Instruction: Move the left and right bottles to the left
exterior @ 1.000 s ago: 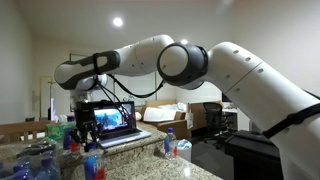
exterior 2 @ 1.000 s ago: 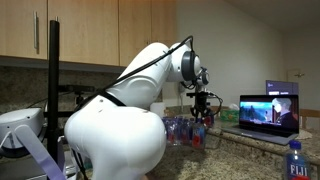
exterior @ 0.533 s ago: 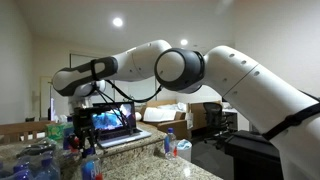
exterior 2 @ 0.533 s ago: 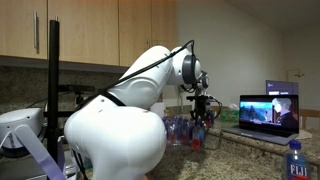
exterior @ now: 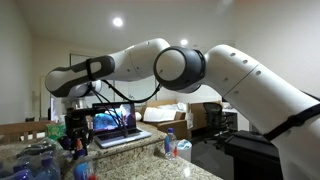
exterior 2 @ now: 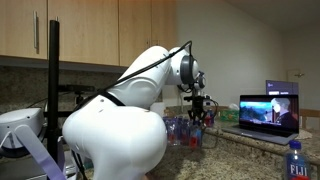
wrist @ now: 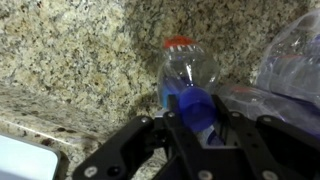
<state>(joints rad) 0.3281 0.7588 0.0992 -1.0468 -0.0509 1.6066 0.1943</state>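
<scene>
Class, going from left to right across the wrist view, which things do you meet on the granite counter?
white object in the bottom corner → blue-capped bottle → clear crumpled bottle

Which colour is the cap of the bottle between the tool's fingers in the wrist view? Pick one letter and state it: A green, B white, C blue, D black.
C: in the wrist view the bottle between the fingers of the tool has a blue cap, seen against the speckled granite counter.
</scene>
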